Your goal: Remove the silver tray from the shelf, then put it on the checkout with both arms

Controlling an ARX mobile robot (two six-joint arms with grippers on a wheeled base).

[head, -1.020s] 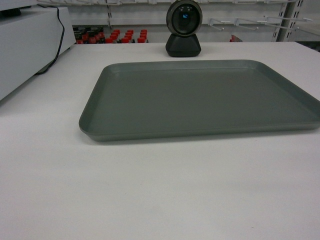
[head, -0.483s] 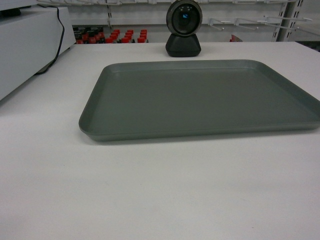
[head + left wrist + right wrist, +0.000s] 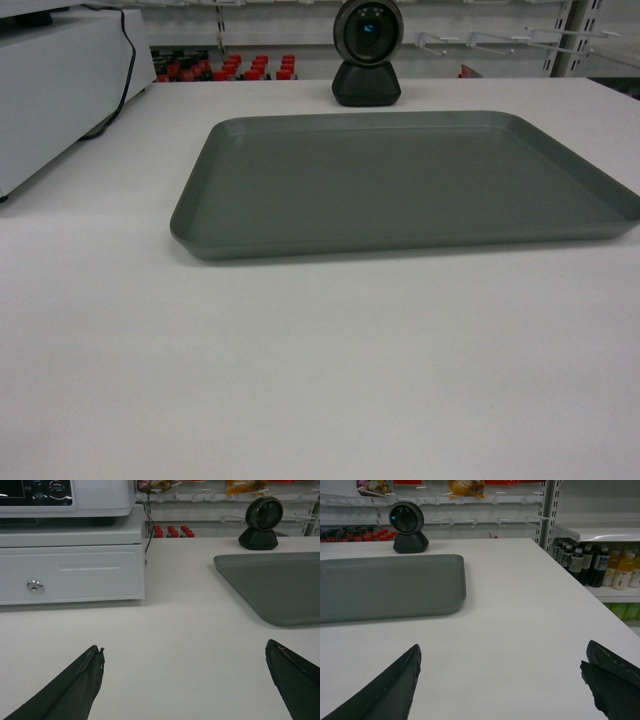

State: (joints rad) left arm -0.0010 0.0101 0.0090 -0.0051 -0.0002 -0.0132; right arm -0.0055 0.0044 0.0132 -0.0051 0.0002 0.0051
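Silver tray placement appears to be the step already carried out: the tray is seen lying flat on the white tabletop, in the upper middle of the head view, with nothing gripping it.

Nearest the cameras, the left gripper is shown at the bottom of the left wrist view with its jaws spread wide and holding nothing; only bare tabletop lies between the two dark fingertips. The right gripper is shown likewise at the bottom of the right wrist view, jaws released and wide apart, over bare tabletop. Neither gripper is seen in the head view.

Farther in, the tray is found at the right edge of the left wrist view and at the left of the right wrist view, well apart from both sets of jaws.

Beyond the tray, a round black scanner stands upright near the tabletop's far edge. A white cash drawer with a keyhole is seen at the upper left of the left wrist view. Bottles with red caps are lined up behind, and a shelf with more bottles fills the upper right of the right wrist view.

The task is judged to be essentially finished. What remains would call only for the arms to be kept clear of the tray so that it is not nudged.
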